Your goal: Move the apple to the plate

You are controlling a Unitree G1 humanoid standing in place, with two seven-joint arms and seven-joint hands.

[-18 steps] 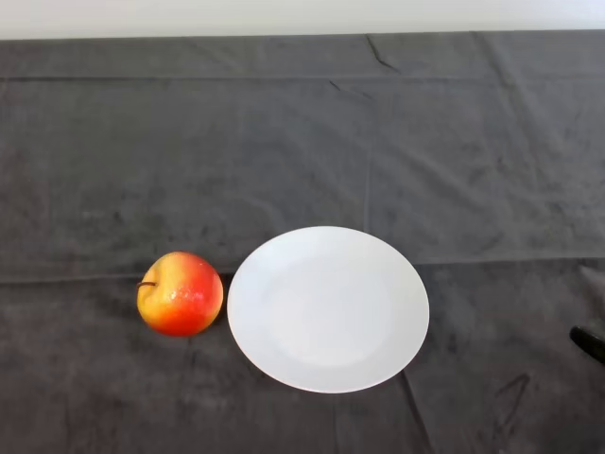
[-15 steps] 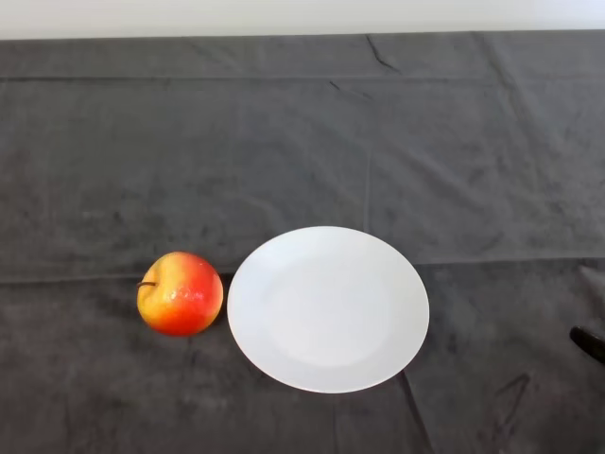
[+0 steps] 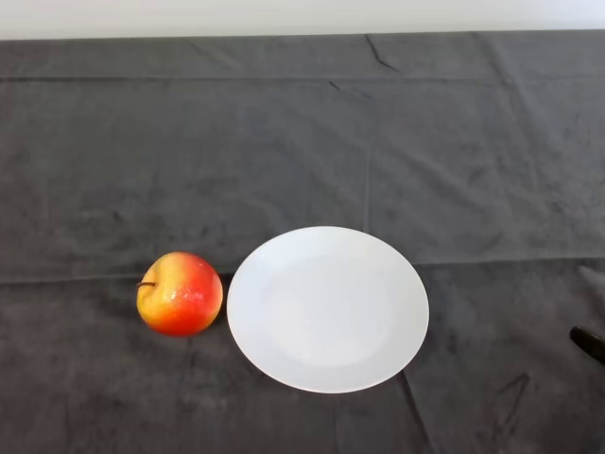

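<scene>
A red and yellow apple (image 3: pixel 180 293) sits on the dark cloth at the lower left, its stem pointing left. A white round plate (image 3: pixel 327 308) lies just to its right, a narrow gap between them. The plate holds nothing.
The dark cloth (image 3: pixel 302 142) covers the whole table, with creases across the middle and at the far edge. A small dark object (image 3: pixel 590 342) shows at the right edge of the view.
</scene>
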